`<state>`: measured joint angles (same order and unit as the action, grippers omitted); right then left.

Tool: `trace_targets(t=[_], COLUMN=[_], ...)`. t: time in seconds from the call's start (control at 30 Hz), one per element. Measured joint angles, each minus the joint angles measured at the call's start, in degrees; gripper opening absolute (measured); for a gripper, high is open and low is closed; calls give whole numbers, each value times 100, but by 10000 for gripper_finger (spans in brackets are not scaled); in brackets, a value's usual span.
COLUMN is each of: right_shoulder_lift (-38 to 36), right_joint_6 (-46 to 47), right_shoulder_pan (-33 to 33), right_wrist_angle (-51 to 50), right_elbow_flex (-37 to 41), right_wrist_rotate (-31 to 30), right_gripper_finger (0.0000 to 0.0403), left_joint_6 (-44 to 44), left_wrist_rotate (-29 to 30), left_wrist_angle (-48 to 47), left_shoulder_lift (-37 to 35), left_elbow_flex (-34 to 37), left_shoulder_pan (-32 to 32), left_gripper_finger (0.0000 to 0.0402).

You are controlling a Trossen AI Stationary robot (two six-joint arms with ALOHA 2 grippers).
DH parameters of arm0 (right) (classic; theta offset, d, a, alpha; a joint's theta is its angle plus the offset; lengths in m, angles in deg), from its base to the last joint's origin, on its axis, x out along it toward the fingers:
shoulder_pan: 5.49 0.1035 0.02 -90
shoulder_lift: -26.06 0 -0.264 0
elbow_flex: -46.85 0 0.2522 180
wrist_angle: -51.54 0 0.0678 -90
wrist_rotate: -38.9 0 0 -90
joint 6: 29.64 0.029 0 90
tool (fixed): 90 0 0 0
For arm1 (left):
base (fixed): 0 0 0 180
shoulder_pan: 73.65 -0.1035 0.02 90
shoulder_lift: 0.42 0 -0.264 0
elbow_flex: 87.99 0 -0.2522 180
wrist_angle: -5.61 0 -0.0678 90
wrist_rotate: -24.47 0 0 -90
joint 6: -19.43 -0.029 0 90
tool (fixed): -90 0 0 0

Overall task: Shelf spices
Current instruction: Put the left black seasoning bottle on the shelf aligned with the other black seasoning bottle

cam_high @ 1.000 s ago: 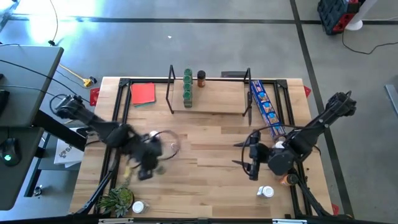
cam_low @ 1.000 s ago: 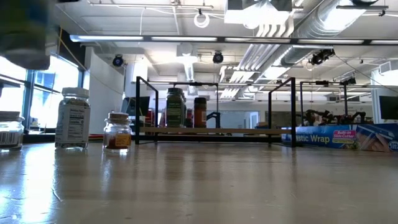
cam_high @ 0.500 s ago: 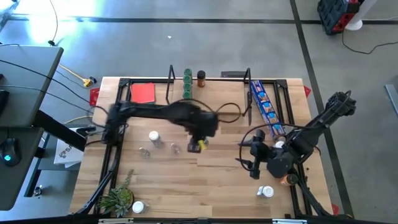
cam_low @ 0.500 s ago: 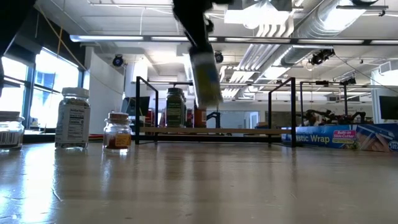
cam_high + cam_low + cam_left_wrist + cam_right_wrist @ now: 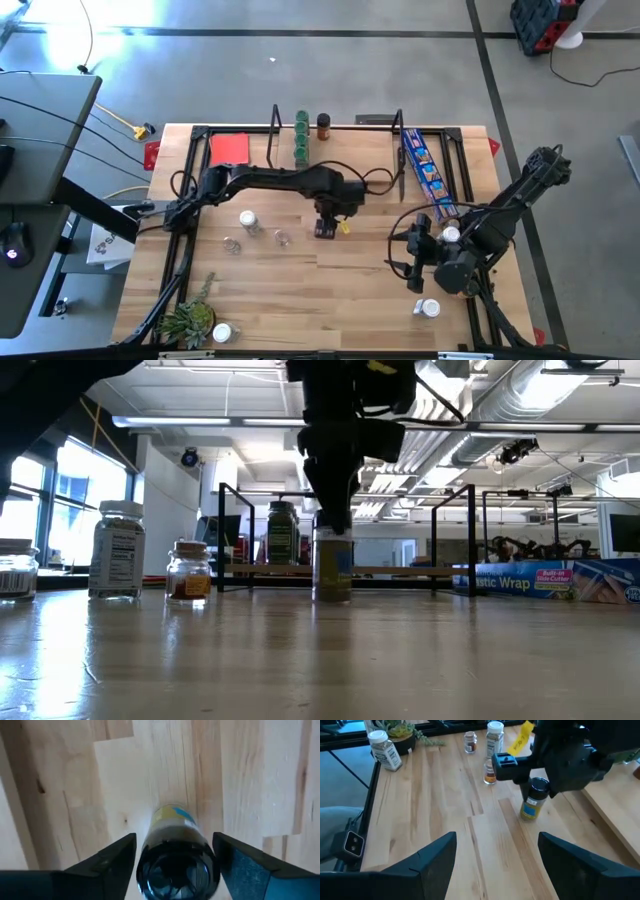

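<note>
A spice jar (image 5: 324,229) with a black lid and a yellow label stands upright on its base on the table's middle (image 5: 332,568), in front of the shelf (image 5: 340,172). My left gripper (image 5: 175,837) points straight down over it, open. Its fingers stand close on either side of the lid. Several green-lidded jars (image 5: 301,137) and a dark-lidded one (image 5: 323,125) stand on the shelf board. Three more jars (image 5: 247,221) stand left of centre. My right gripper (image 5: 495,865) hovers open at the right, holding nothing.
A blue packet (image 5: 425,170) lies along the shelf's right end and a red square (image 5: 230,150) lies at its left. At the near edge are a plant (image 5: 188,322) and white-lidded jars (image 5: 222,331) (image 5: 428,308). Bare wood lies between the arms.
My left gripper has swung from the table's near left toward its middle and come down, carrying the yellow-labelled jar. The jar hung tilted above the table half a second ago and now stands upright on the wood in front of the shelf.
</note>
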<state>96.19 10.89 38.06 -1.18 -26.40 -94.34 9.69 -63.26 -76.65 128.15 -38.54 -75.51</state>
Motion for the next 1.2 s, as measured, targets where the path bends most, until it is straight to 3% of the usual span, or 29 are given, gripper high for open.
trace_targets(t=[0.47,0.6,0.73,0.83,0.93,1.0,1.1,1.2], right_shoulder_lift=[98,306,654,832,926,991,1156,1450], right_joint_6=[-216,-503,-1025,-1936,-2909,-3416,-3786,-3800], right_shoulder_pan=[-81,-422,-927,-1358,-1786,-2000,-2400,-2864], right_wrist_angle=[-112,-110,95,1181,3070,4405,6082,6755], right_elbow_flex=[0,0,15,373,1059,1534,2016,2121], right_wrist_rotate=[-231,227,304,681,1337,1352,1529,1979], right_gripper_finger=[275,275,275,275,275,275,275,275], left_joint_6=[192,363,629,1028,1690,2260,3210,4258], left_wrist_rotate=[2,119,387,698,1158,1632,2435,3266], left_wrist_angle=[-264,-429,-845,-1373,-1885,-2143,-2101,-2007], left_shoulder_lift=[-441,-851,-1316,-1763,-2298,-2660,-3278,-3797], left_elbow_flex=[-2,-2,-2,-2,0,2,188,521], left_shoulder_pan=[60,101,191,371,743,1105,1802,2595], left_gripper_finger=[271,271,269,269,268,268,268,268])
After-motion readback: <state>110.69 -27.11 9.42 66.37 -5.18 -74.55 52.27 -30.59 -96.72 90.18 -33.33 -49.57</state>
